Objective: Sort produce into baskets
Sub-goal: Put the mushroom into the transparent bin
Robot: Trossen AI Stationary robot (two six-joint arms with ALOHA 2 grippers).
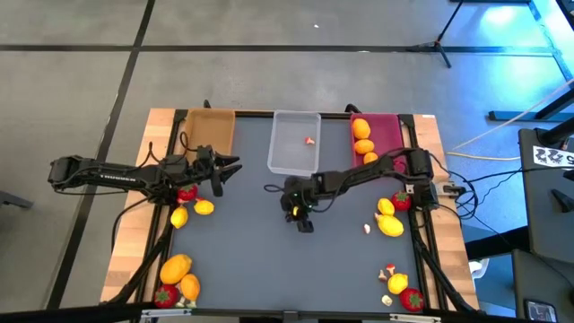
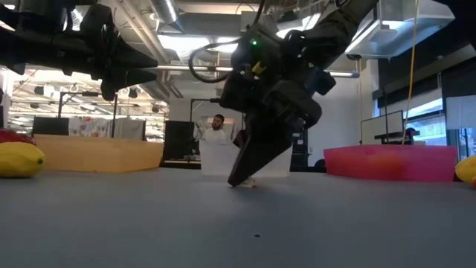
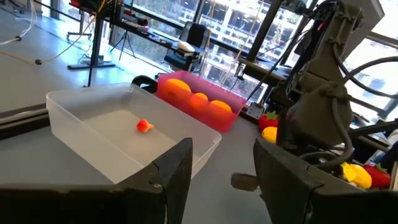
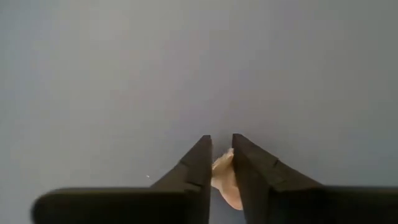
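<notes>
Mushroom piece (image 4: 225, 180), pale and tiny, sits mid-table pinched between the right gripper (image 4: 221, 163)'s narrowed jaws. It looks light, hard and slippery, so a centred squeeze seems safest. Left gripper (image 3: 217, 180) hovers spread near the tan basket (image 1: 209, 130).

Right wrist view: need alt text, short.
The right gripper points down at the bare grey table, its two dark fingers closed on a small pale mushroom-like piece that shows between them. Nothing else is in the frame.
</notes>
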